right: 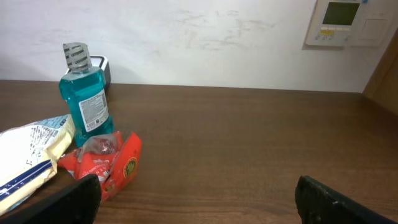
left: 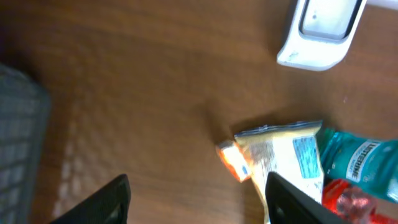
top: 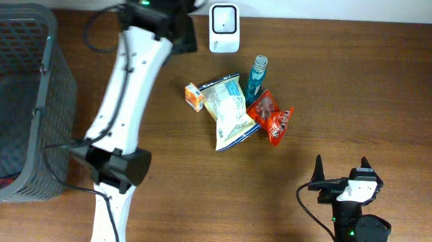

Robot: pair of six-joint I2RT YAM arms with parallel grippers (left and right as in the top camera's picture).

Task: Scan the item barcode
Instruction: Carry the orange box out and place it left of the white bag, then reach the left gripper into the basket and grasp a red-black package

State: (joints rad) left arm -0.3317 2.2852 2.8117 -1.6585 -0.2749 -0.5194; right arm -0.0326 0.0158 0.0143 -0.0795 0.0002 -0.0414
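Left tool (left: 198, 180) is hanging wide open and empty over the counter (left: 124, 74), a bit short of the barcode scanner (left: 320, 31). The small orange box (left: 233, 160), my guess for the item, is lying near the scanner, right against the snack bag (left: 283, 152). I'd be pinching its sides, keeping the barcode face uncovered. Right tool (right: 198, 183) is sitting open too, well apart from the scanner.

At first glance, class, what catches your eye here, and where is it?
A bright heap mid-table: blue mouthwash bottle, red snack packet, pale chip bag, small orange box. The long white left arm lies left of it, reaching toward the white scanner at the far edge; a grey basket sits far left.
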